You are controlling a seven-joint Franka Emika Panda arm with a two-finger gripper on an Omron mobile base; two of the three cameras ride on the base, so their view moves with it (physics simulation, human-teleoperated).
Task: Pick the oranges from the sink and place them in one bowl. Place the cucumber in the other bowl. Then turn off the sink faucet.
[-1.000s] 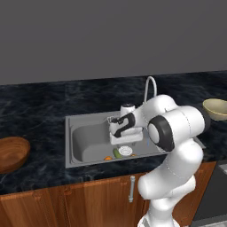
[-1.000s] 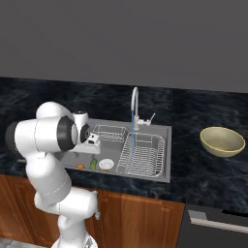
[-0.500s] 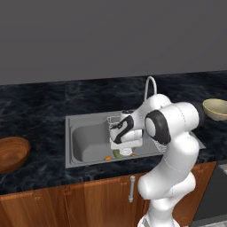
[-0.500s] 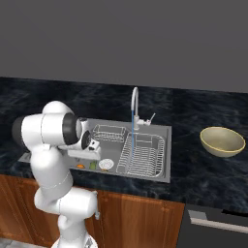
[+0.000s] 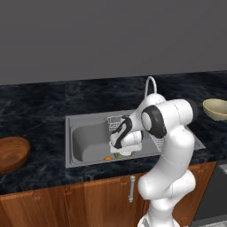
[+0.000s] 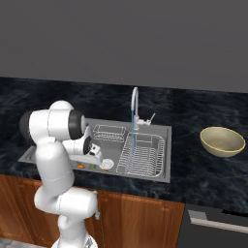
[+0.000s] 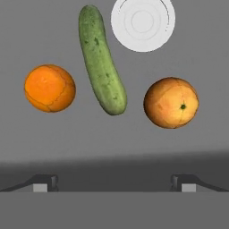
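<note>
Dark fingertips of the end effector stand wide apart and hold nothing, poised low inside the sink and looking straight down at its floor. Just ahead of the tips lies the cucumber, lengthwise away from the end effector, with one orange to its left and another orange to its right, each apart from it; to the right of the cucumber's far half sits the round drain. So all three pieces are still in the basin and nothing has been lifted yet. Farther out, on the desk, the brown wooden bowl waits well off to the end effector's left and appears empty, and the olive-yellow bowl sits well off to its right, also empty. The faucet arches over the sink to the right of the end effector, its blue stream running. By my reading the whole task remains: both oranges, the cucumber, then the tap.
</note>
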